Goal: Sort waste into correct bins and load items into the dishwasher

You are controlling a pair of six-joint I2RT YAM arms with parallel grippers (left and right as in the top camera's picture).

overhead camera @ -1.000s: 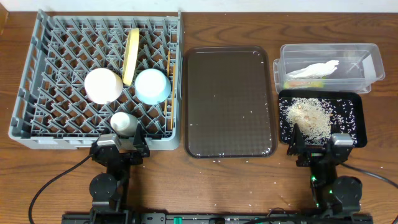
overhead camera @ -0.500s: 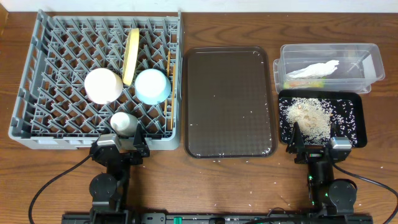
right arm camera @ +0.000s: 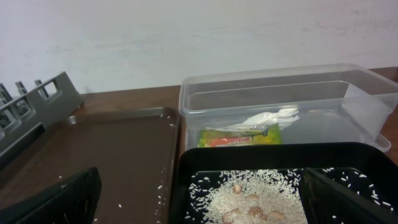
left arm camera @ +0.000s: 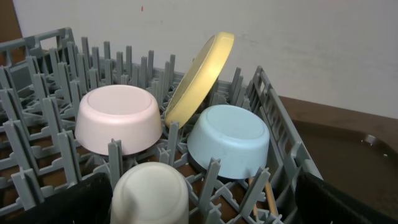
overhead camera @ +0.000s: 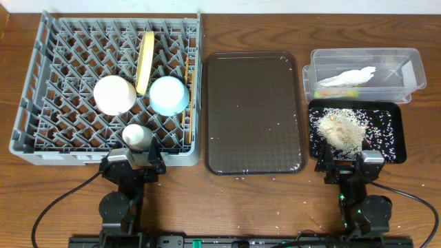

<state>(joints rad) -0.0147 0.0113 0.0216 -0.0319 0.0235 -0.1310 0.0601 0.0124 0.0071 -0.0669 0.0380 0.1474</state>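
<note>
Rack point(overhead camera: 31, 131): white bowl point(overhead camera: 114, 94), blue bowl point(overhead camera: 169, 94) upturned, yellow plate point(overhead camera: 145, 60) edgewise between pegs, likely for draining | left tool point(overhead camera: 134, 164), right tool point(overhead camera: 348, 164): spread, empty

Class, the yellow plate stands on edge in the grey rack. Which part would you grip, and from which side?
Probably the upper rim, from straight above: the yellow plate stands on edge, leaning, between pegs of the rack, with the white bowl and blue bowl crowding its lower part.

Left gripper point(overhead camera: 133, 160): our jaws stand spread wide, at the tabletop's near edge, left side.
Right gripper point(overhead camera: 348, 162): jaws spread equally wide, near edge, right side.
Arms: both folded low.
</note>
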